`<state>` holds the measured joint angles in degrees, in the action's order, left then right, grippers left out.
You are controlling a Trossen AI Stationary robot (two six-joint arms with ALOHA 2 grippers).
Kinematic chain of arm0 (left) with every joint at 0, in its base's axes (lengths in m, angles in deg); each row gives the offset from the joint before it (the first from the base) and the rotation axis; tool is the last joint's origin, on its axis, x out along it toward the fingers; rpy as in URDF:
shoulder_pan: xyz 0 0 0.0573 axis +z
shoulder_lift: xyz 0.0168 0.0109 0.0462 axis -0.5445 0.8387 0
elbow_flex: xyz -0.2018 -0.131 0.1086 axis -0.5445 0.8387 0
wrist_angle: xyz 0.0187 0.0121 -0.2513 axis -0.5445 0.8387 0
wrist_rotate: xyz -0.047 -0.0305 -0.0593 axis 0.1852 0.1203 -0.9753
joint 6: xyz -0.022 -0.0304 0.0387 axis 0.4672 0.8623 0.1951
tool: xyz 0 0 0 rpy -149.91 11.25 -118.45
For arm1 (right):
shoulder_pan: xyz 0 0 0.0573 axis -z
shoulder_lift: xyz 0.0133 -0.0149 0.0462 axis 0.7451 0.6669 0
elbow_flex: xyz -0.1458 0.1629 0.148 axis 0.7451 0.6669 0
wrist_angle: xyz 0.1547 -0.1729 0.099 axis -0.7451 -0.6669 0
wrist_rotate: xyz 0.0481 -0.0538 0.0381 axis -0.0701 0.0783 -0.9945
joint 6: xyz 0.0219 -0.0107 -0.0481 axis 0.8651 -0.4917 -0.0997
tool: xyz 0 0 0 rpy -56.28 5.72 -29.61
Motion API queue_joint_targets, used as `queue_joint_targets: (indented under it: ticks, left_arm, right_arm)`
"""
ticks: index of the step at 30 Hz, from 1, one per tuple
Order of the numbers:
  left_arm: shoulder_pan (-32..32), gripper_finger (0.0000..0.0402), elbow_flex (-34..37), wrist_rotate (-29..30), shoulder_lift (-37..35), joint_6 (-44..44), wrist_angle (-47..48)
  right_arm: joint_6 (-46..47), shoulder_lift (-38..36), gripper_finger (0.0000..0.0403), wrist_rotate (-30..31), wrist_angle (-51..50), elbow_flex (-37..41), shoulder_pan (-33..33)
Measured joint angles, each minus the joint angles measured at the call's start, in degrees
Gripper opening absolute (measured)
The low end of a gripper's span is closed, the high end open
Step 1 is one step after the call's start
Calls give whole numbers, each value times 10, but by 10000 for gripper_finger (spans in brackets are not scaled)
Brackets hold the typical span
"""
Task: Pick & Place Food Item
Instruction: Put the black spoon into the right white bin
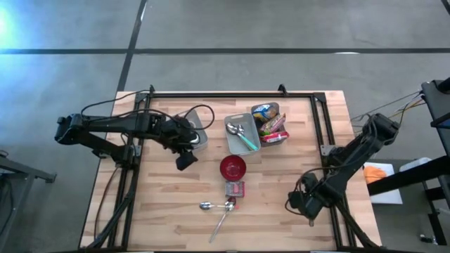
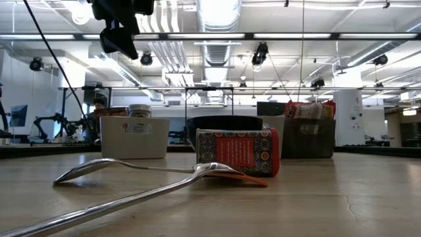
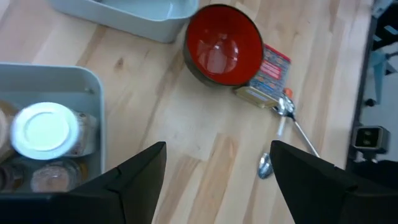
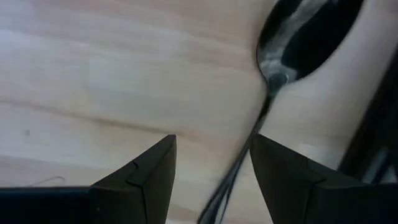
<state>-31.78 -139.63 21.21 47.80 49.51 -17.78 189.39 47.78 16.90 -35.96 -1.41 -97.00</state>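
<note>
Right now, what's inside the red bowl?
Nothing shows inside the red bowl; its glossy inside looks empty. A small red packet lies right beside it. What is under the bowl is hidden.

Bare wooden table (image 1: pixel 162 193) lies open on the left side, below the left gripper (image 1: pixel 185 160). The middle is crowded: red bowl (image 1: pixel 233 167), red packet (image 1: pixel 234 188) and two spoons (image 1: pixel 218 211) close together, with bins (image 1: pixel 242 137) behind.
</note>
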Motion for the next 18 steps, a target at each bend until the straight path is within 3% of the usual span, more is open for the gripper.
queue_joint_targets:
  ticks: [7, 12, 18]
  left_arm:
    - [0, 293, -1, -34, 0, 0, 3]
    - [0, 293, -1, -38, 0, -4, 3]
    - [0, 293, -1, -38, 0, -5, 3]
  right_arm:
    - [2, -2, 201, -14, 10, 41, -1]
    - [4, -5, 199, -18, 79, 75, -7]
    - [-1, -7, 131, -22, 107, 100, -9]
